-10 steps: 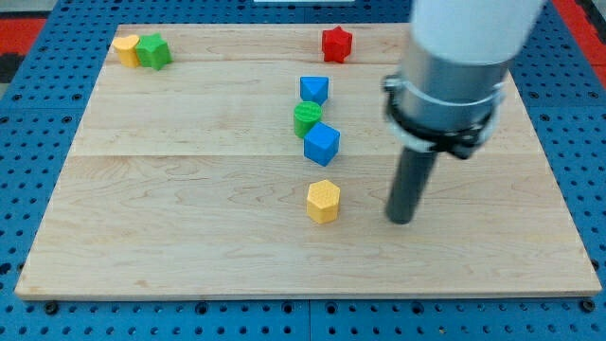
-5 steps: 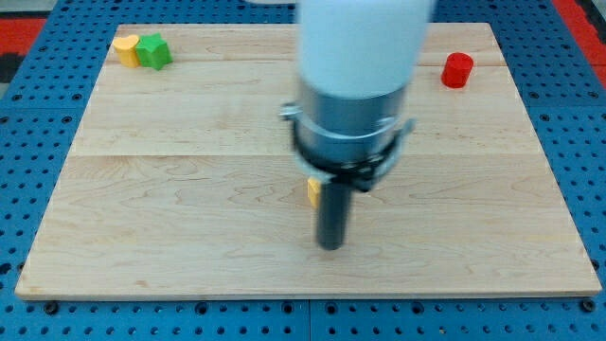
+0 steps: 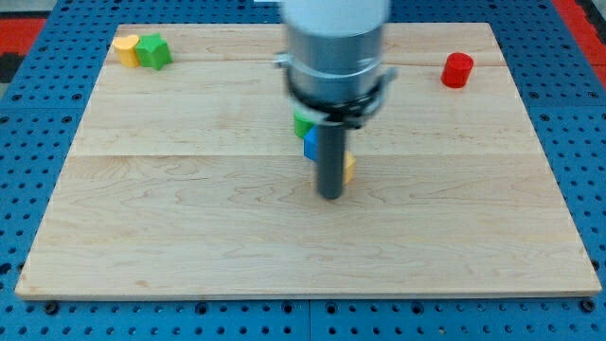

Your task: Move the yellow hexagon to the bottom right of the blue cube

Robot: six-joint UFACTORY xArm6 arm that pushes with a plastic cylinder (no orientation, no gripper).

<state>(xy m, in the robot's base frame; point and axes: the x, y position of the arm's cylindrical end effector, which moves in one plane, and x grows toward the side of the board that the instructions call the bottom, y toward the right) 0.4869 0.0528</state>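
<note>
My tip (image 3: 329, 196), yellow hexagon (image 3: 349, 168) touching, upper right

Two yellow blocks show: a rounded one (image 3: 125, 48) and a sliver of hexagon (image 3: 349, 168). Two green blocks: one (image 3: 153, 51) at the top left, one (image 3: 302, 123) part-hidden. One blue cube (image 3: 311, 143). One red cylinder (image 3: 457, 70). One wooden board (image 3: 189, 218).

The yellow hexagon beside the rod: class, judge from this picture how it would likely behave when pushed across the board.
The yellow hexagon, mostly hidden behind my tip, looks small and solid, so probably stiff and light. Its squat shape on the smooth wooden board suggests sliding rather than rolling or tipping. An off-centre push might spin it.
</note>
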